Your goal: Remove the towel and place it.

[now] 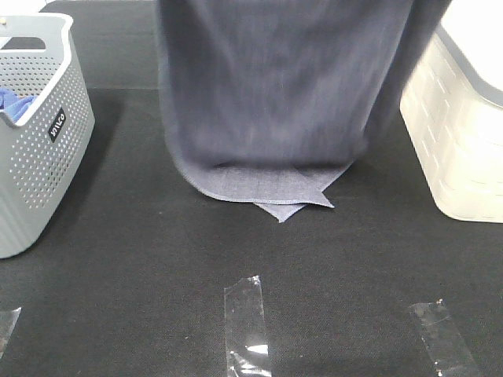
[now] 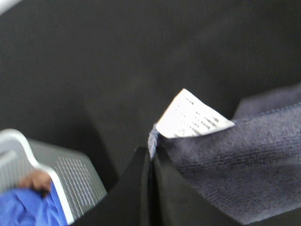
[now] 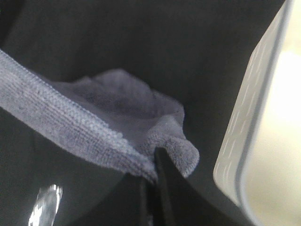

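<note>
The greyish-lavender towel (image 1: 275,94) hangs spread from above the top of the high view, and its bottom hem (image 1: 267,192) rests folded on the black table. Both grippers are out of the high view. In the left wrist view my left gripper (image 2: 151,157) is shut on one top corner of the towel (image 2: 244,155), beside its white care label (image 2: 190,115). In the right wrist view my right gripper (image 3: 153,165) is shut on the other top corner of the towel (image 3: 94,127).
A grey perforated basket (image 1: 39,157) holding a bright blue cloth (image 1: 14,100) stands at the left. A white basket (image 1: 460,133) stands at the right. Strips of clear tape (image 1: 247,322) lie on the black table near its front edge.
</note>
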Robot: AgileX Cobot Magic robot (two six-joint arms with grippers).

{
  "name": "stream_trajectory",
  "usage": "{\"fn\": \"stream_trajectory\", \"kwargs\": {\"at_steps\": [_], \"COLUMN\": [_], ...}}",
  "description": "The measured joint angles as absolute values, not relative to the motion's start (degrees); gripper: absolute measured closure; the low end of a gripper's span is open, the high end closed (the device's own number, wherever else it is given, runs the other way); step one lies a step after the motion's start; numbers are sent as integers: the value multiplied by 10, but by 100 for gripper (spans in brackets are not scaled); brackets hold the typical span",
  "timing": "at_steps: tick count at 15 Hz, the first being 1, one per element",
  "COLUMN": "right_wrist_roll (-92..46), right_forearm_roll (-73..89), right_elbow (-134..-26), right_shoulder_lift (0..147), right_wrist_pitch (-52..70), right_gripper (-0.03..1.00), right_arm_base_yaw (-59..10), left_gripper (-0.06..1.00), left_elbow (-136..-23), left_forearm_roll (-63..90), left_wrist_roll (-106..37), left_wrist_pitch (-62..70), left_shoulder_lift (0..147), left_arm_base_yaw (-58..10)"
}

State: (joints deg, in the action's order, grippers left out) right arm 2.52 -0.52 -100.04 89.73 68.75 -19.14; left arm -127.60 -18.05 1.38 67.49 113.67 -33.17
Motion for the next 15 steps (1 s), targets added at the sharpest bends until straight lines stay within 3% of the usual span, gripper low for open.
{"fn": "stream_trajectory", "kwargs": {"at_steps": [4,7,12,13,15], "right_wrist_roll": [17,17,18,17,17], "right_forearm_roll": [0,-25,-104,-134,-151], "right_elbow": [-963,-964,-1080,-1160,-1228], "right_shoulder_lift": [979,1047,1105,1092,1071], "right_wrist_pitch": [671,579,351,283,258], "right_gripper": [97,97,97,97,97], "right_arm_base_yaw": [-191,-191,-193,-193,-193], "left_gripper": [94,94,94,94,94], "left_elbow": [-1266,-1265,-1266,-1297,-1348], "left_forearm_roll": [-193,-251,-285,-300,-302], "left_wrist_roll": [14,13,41,42,44], "left_wrist_pitch": [696,657,332,181,7], "left_shoulder_lift": [1196,1255,1273,1254,1241], "left_arm_base_yaw": [-332,-300,-214,-205,-205]}}
